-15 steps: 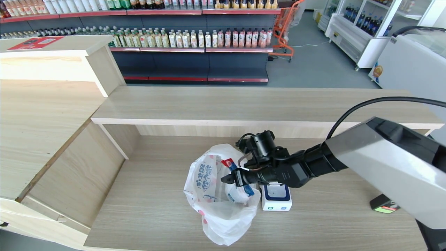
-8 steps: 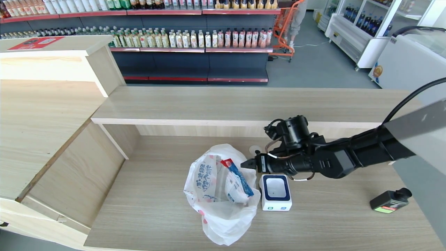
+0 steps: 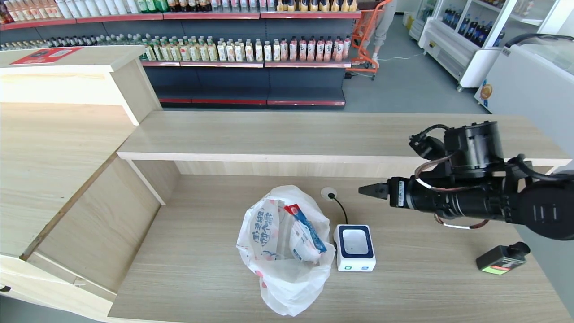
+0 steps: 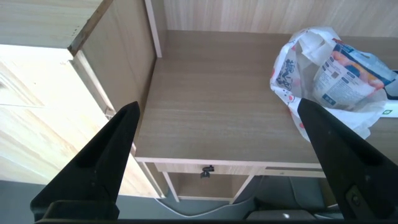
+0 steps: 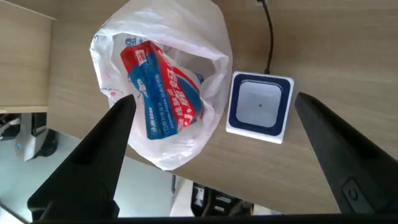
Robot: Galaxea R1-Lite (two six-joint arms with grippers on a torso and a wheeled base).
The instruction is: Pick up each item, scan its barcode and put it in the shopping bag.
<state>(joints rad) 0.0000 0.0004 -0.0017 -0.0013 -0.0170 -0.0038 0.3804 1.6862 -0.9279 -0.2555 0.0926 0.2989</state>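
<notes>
Blue print on shopping bag [image 3: 262, 233]; not legible.

Counter [image 3: 202, 269] tally: 1 shopping bag [image 3: 278, 269], 1 red-and-blue packet [image 3: 307, 233] inside it, 1 white barcode scanner [image 3: 354, 246], 1 small dark bottle [image 3: 501, 259], nothing else loose

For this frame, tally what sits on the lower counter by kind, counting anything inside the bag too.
shopping bag: 1
red, blue and white packet, inside the bag: 1
barcode scanner: 1
small black bottle: 1
Total: 4
</notes>
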